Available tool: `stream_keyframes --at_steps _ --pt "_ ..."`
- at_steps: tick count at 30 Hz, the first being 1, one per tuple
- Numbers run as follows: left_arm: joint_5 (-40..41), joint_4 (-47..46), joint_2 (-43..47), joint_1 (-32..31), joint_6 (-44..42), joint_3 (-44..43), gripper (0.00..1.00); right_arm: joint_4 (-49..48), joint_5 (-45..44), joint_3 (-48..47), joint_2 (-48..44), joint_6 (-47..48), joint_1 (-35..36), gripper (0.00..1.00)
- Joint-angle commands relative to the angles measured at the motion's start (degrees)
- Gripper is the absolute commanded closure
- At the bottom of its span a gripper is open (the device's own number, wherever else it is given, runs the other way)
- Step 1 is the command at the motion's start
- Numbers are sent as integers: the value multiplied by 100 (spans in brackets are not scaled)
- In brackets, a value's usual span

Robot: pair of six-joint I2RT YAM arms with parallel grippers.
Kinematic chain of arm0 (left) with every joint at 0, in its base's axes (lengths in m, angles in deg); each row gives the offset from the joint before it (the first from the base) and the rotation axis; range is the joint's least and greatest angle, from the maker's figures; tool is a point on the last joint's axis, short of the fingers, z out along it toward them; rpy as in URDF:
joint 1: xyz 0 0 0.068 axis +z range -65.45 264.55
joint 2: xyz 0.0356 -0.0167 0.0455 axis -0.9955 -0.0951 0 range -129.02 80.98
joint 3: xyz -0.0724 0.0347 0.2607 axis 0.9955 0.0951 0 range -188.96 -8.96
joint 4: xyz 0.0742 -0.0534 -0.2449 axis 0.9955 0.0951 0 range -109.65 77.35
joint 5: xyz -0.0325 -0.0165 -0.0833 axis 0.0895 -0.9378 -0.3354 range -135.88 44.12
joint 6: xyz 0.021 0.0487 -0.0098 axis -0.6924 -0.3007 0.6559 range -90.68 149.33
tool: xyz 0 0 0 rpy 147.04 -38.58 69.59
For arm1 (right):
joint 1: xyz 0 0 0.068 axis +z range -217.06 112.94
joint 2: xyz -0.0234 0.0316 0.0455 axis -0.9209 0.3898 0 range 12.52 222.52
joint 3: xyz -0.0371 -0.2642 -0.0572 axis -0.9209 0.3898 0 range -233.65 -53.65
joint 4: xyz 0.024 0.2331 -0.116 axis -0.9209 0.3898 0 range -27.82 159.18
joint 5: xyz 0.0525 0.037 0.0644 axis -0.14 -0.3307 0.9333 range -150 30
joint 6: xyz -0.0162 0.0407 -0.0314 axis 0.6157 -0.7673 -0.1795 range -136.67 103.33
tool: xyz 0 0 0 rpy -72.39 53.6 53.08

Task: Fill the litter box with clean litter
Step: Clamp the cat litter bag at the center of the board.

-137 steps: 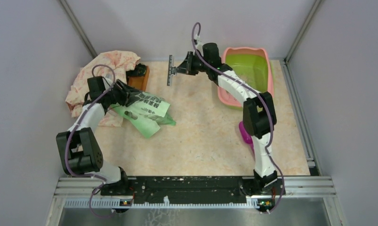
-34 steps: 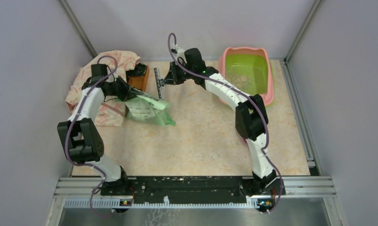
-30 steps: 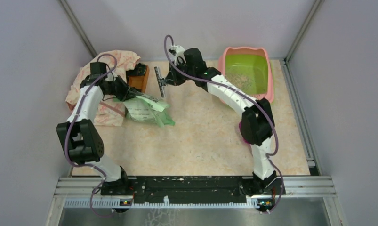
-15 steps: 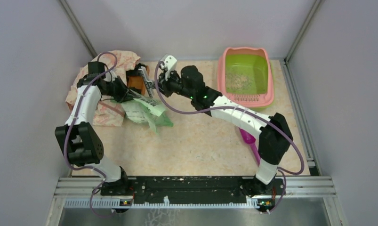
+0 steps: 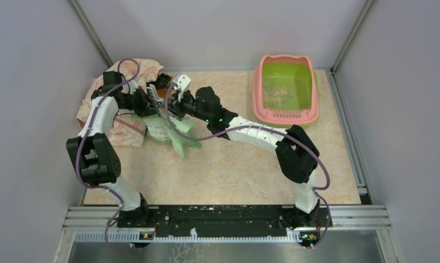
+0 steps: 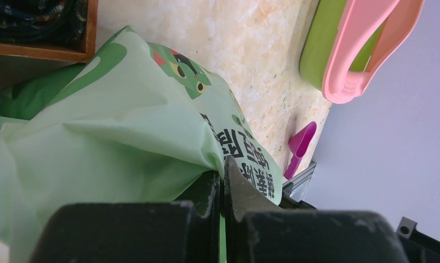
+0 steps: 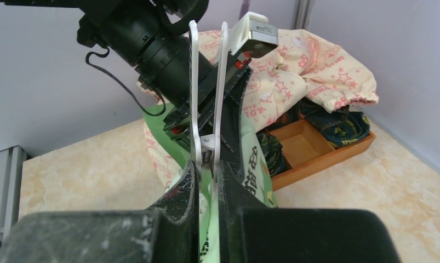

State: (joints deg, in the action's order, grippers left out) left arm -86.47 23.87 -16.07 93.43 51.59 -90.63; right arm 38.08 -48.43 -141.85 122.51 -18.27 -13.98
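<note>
My left jaws pinch the green bag (image 6: 124, 126), my right jaws clamp a clip (image 7: 194, 82), litter box (image 5: 287, 116) barely has litter (image 5: 278, 94) yet.

Beige marbled worktop (image 5: 234, 164), walled in pale grey on three sides. At its far right corner sits a pink-rimmed litter box (image 5: 287, 115) with a green basin. At the far left, a cream cloth (image 5: 143, 70) with pink print is heaped against a small wooden tray (image 7: 327, 160). A light green printed bag (image 5: 173, 130) rests partly on the surface in front of them. A magenta scoop (image 6: 301, 143) lies on the right side, nearer than the box.
</note>
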Motion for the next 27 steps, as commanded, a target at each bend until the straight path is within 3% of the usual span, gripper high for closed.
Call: stream_keyframes --at_steps 1,13,27 --pt "-649 -304 -43 44 -163 -305 100 -418 -166 -376 -1 133 231 100" --pt "-830 -107 -19 69 -177 -506 99 -739 -1097 -87 -120 992 431 100" --pt "-873 28 -22 68 -143 -733 99 -569 -932 -208 71 1116 436 100"
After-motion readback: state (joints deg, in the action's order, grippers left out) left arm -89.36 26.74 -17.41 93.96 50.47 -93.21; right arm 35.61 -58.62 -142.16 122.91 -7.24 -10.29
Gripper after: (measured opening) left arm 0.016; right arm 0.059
